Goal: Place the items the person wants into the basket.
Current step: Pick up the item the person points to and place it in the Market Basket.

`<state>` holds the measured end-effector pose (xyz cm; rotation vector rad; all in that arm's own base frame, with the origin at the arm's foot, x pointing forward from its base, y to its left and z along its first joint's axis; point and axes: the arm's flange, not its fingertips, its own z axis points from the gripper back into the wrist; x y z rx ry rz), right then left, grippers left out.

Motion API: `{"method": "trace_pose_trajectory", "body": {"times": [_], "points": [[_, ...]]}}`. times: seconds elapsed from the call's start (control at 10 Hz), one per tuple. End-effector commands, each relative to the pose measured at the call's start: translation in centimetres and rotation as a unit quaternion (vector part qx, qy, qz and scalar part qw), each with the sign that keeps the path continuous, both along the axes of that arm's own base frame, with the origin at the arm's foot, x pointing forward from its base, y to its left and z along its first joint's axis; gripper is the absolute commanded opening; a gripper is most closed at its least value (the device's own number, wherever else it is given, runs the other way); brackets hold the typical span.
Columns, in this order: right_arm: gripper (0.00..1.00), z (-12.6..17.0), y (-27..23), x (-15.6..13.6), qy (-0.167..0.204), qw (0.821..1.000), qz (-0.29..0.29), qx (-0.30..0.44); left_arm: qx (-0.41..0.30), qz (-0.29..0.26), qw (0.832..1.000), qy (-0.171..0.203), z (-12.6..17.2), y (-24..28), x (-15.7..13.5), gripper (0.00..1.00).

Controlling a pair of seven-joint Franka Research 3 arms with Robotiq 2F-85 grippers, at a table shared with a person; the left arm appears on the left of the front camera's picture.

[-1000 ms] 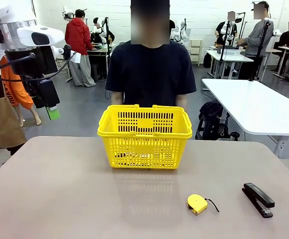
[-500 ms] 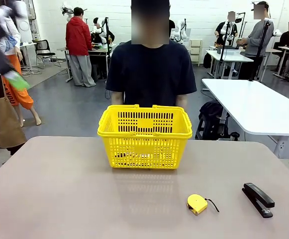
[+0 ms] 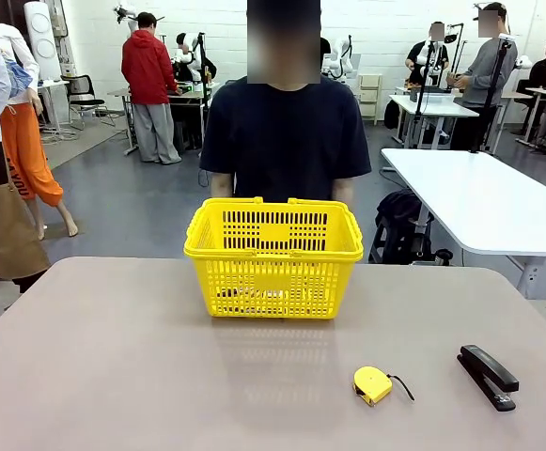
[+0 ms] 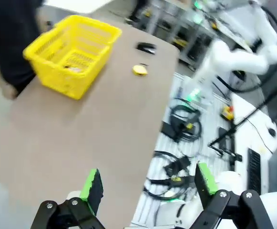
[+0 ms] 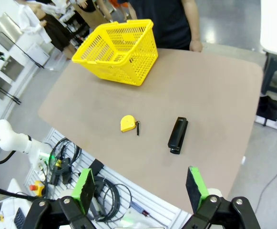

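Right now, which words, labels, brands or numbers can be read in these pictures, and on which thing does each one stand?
No text can be read in these pictures.
The basket, tape measure and stapler show no readable label or brand.
Black print on the orange trousers at the far left is too small to read.

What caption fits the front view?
Person behind yellow basket; tape measure and stapler on table.
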<state>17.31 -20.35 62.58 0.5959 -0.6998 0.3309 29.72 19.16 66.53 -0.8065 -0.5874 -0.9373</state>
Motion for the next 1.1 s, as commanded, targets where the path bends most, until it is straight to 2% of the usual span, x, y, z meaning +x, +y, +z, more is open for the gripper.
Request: {"method": "trace_pose_trajectory", "body": {"times": [0.0,0.2,0.6,0.7,0.8,1.0], "points": [[1.0,-0.1,0.1,0.1,-0.007,1.0,0.011,0.006,0.0,0.092,0.995,-0.038,-0.6,1.5,0.1,1.0],[1.0,-0.1,0.1,0.1,-0.007,1.0,0.011,0.006,0.019,0.148,0.987,-0.053,-1.4,3.7,-2.4,1.0],[1.0,-0.1,0.1,0.1,-0.007,1.0,0.011,0.006,0.05,0.161,0.984,-0.056,-1.5,3.9,-3.4,1.0],[1.0,-0.1,0.1,0.1,-0.007,1.0,0.011,0.006,0.072,0.16,0.984,-0.037,-1.7,3.2,-3.1,1.0],[1.0,-0.1,0.1,0.1,-0.007,1.0,0.011,0.006,0.029,0.161,0.985,-0.048,-0.6,4.8,-3.3,1.0],[1.0,-0.1,0.1,0.1,-0.007,1.0,0.011,0.006,0.029,0.161,0.985,-0.048,-0.6,4.8,-3.3,1.0]]}}
